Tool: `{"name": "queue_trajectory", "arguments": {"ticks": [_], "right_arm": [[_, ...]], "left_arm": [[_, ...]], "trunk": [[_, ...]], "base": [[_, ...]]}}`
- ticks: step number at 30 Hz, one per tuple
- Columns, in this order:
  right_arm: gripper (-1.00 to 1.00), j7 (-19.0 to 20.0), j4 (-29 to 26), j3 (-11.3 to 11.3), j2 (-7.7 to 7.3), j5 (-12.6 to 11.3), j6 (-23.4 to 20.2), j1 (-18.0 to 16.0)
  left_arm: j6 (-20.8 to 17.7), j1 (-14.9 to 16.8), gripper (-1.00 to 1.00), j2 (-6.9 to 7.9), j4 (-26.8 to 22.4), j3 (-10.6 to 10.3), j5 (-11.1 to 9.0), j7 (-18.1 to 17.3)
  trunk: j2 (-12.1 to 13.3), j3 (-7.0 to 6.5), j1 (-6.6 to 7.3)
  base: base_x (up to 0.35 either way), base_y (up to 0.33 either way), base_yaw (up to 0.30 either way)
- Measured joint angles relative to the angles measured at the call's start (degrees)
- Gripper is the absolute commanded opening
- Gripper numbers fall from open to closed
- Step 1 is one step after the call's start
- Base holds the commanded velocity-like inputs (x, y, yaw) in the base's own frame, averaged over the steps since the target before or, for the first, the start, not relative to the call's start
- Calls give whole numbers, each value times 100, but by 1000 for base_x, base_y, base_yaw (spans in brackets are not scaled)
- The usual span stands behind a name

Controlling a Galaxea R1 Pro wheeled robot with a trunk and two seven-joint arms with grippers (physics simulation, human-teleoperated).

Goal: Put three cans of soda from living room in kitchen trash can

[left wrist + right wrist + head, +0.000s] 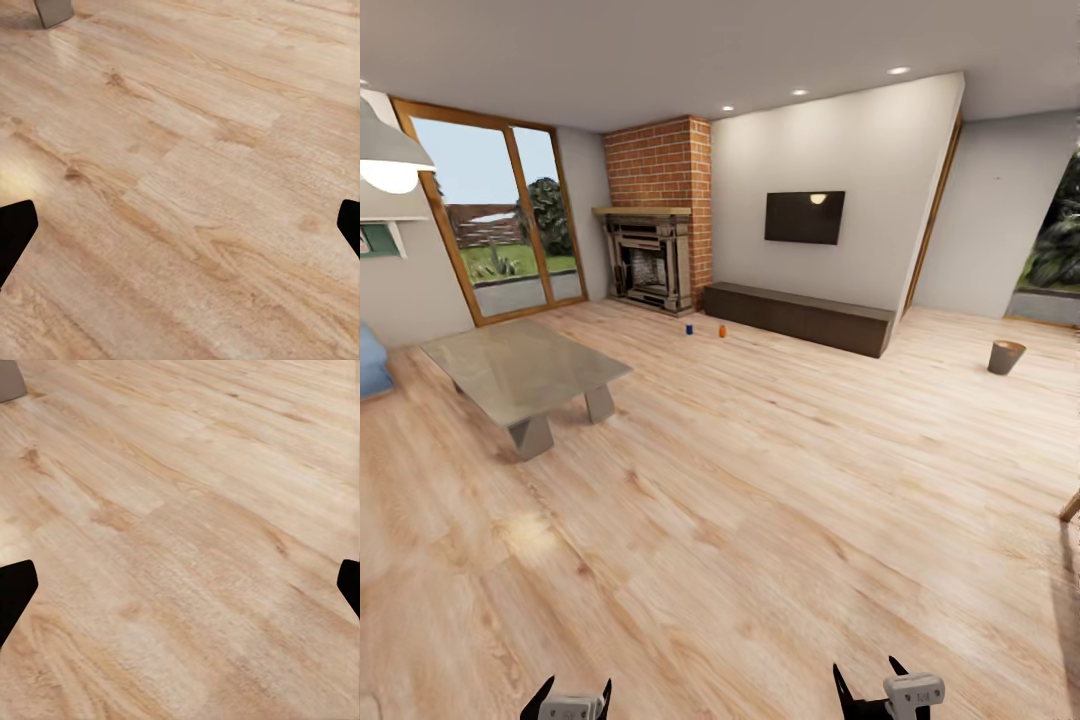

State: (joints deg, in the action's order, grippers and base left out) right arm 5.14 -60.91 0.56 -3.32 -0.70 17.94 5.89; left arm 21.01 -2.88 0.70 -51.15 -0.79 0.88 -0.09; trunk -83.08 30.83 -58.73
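From the head view, the living room's wood floor [760,480] stretches ahead. At about twelve o'clock, far off, a dark blue soda can [689,328] and an orange soda can [722,331] stand near each other on the floor, between the red-brick fireplace [652,255] and the long dark low cabinet [800,317]. The trash can [1006,357] stands at two o'clock. The grey coffee table [525,372] sits at ten o'clock. The left gripper [567,703] and right gripper [887,690] both hang spread wide, holding nothing.

Left hand [567,697] and right hand [872,683] low and apart, fingers spread wide, both empty.
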Motion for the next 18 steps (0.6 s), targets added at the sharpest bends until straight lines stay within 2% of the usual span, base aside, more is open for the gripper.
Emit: {"name": "queue_trajectory", "arguments": {"ticks": [18], "right_arm": [[100,-4,0,-27,-5,0,20,0]], "left_arm": [[7,0,100,0,21,0,0,0]], "trunk": [[0,-17,0]], "base": [[225,230,-240]]}}
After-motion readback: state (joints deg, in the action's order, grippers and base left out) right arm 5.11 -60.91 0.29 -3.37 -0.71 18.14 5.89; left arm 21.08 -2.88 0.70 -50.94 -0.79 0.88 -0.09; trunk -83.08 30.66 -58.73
